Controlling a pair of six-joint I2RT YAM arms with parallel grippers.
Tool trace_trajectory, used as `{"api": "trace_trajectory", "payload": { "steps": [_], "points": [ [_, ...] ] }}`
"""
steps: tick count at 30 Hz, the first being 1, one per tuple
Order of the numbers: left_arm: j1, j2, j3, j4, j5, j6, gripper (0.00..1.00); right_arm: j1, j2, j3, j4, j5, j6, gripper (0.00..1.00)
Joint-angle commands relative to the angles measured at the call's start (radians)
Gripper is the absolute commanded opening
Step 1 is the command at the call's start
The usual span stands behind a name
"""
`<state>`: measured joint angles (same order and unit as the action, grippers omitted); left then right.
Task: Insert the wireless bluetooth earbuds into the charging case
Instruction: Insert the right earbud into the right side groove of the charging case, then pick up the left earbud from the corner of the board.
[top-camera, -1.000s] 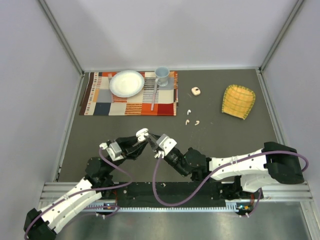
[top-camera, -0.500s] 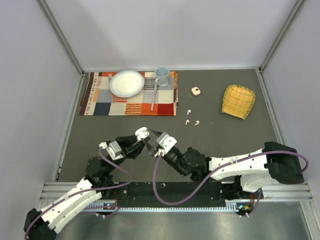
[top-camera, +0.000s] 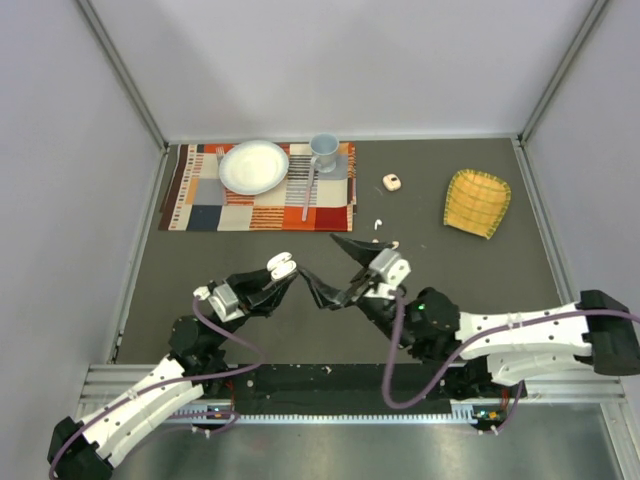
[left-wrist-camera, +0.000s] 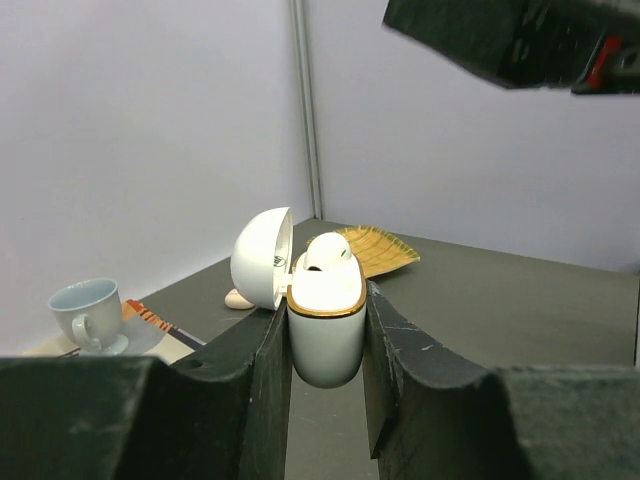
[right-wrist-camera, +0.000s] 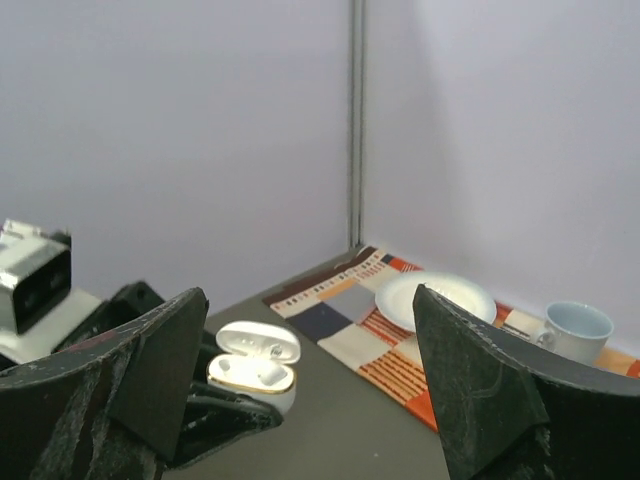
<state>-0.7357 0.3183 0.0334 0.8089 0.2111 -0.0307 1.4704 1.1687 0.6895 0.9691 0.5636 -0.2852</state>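
My left gripper (top-camera: 284, 270) is shut on the white, gold-rimmed charging case (top-camera: 280, 263), held above the grey table with its lid open. In the left wrist view the case (left-wrist-camera: 325, 325) sits between my fingers and one white earbud (left-wrist-camera: 328, 250) stands in it. The right wrist view shows the case (right-wrist-camera: 252, 372) from above with that earbud (right-wrist-camera: 270, 375) in one slot. My right gripper (top-camera: 336, 268) stands open just right of the case, empty. Three loose earbuds (top-camera: 378, 222) (top-camera: 395, 243) lie on the table beyond it.
A second small case (top-camera: 392, 182) lies at the back. A yellow woven mat (top-camera: 477, 202) sits at the back right. A striped placemat (top-camera: 200, 200) at the back left carries a white plate (top-camera: 253, 166), a blue cup (top-camera: 323, 150) and a knife (top-camera: 308, 190).
My right gripper has opened wide and pulled back to the right, away from the case. The left gripper has stayed shut on the case, barely moving.
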Motion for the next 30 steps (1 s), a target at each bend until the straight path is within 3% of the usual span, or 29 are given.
{"api": "trace_trajectory", "payload": {
  "steps": [1, 5, 6, 9, 10, 12, 13, 16, 17, 23, 25, 30],
  "points": [
    [-0.001, -0.008, -0.055, 0.052, -0.012, 0.009, 0.00, -0.019, -0.107, -0.016, 0.042, 0.030, 0.049, 0.81],
    [-0.001, -0.008, -0.053, 0.053, -0.010, 0.009, 0.00, -0.058, -0.133, -0.004, -0.098, 0.065, 0.159, 0.61],
    [-0.001, -0.012, -0.052, 0.053, -0.007, 0.009, 0.00, -0.064, -0.129, 0.004, -0.128, 0.076, 0.175, 0.52],
    [0.001, -0.016, -0.049, 0.042, -0.001, 0.012, 0.00, -0.087, -0.126, 0.021, -0.210, 0.206, 0.225, 0.49],
    [0.001, -0.024, -0.047, 0.035, 0.001, 0.012, 0.00, -0.119, -0.127, 0.030, -0.310, 0.234, 0.277, 0.49],
    [-0.001, -0.030, -0.047, 0.030, 0.001, 0.014, 0.00, -0.174, -0.136, 0.094, -0.497, 0.282, 0.404, 0.60],
    [-0.001, -0.038, -0.047, 0.026, 0.002, 0.015, 0.00, -0.253, -0.145, 0.125, -0.767, 0.276, 0.584, 0.63],
    [-0.001, -0.054, -0.047, 0.006, -0.001, 0.017, 0.00, -0.401, -0.142, 0.199, -1.034, 0.141, 0.830, 0.71],
    [-0.001, -0.058, -0.049, 0.000, -0.004, 0.015, 0.00, -0.500, -0.138, 0.200, -1.125, 0.060, 0.868, 0.72],
    [-0.001, -0.077, -0.052, -0.011, -0.013, 0.018, 0.00, -0.873, -0.019, 0.225, -1.282, -0.417, 0.998, 0.84],
    [-0.001, -0.084, -0.049, -0.014, -0.024, 0.020, 0.00, -0.913, 0.043, 0.254, -1.319, -0.482, 1.015, 0.87],
    [0.001, -0.107, -0.043, -0.042, -0.012, 0.022, 0.00, -0.934, 0.218, 0.422, -1.466, -0.410, 0.994, 0.91]
  ]
}}
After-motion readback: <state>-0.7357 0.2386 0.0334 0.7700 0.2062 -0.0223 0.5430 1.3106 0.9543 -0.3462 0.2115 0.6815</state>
